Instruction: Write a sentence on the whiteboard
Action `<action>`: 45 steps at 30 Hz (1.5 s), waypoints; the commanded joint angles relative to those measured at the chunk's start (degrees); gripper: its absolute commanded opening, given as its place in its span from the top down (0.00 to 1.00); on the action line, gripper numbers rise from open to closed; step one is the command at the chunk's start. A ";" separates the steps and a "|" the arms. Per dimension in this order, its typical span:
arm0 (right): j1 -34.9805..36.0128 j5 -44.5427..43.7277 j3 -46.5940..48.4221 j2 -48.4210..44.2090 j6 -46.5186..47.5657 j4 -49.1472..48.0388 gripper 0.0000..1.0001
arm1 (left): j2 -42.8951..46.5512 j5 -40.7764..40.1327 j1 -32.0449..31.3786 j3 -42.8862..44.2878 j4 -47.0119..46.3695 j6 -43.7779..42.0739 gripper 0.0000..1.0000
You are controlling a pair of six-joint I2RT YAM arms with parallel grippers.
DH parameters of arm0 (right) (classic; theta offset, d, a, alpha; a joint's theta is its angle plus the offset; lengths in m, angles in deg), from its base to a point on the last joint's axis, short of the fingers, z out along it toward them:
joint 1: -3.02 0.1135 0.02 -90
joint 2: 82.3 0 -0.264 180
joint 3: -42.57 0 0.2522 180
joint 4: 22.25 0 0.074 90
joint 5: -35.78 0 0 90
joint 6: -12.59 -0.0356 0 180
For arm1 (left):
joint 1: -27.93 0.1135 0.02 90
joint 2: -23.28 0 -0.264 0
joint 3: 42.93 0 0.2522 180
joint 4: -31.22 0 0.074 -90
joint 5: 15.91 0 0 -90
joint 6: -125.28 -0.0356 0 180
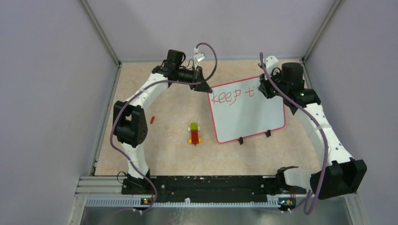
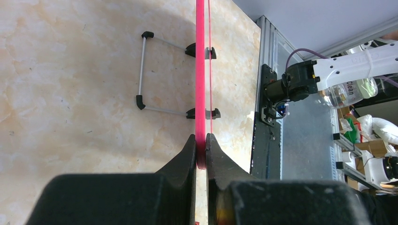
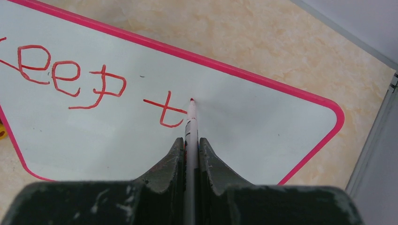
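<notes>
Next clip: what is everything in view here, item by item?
whiteboard: one, white with pink-red rim, right of table centre, "keep t" written in red.
marker: one, white barrel, red tip, tip at the board beside the "t".
clip feet: two, black, on the board's near edge.
block stack: one, green, yellow and red, left of the board.
small red piece: one, left of the blocks.
table: one, beige marbled.
left arm: white and black, jaws shut on the board's rim.
right arm: white and black, jaws shut on the marker.

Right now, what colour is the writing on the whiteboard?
Red. The writing on the whiteboard shows best in the right wrist view.
</notes>
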 commanded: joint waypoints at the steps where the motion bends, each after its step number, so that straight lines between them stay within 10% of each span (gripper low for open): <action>1: -0.52 -1.28 1.67 0.27 0.79 -3.11 1.00 | 2.69 1.57 -0.31 0.30 -2.44 -1.49 1.00; 45: -0.52 -2.77 -1.69 -1.34 0.60 -3.87 1.00 | 2.65 1.68 -0.27 0.46 -2.26 -1.53 1.00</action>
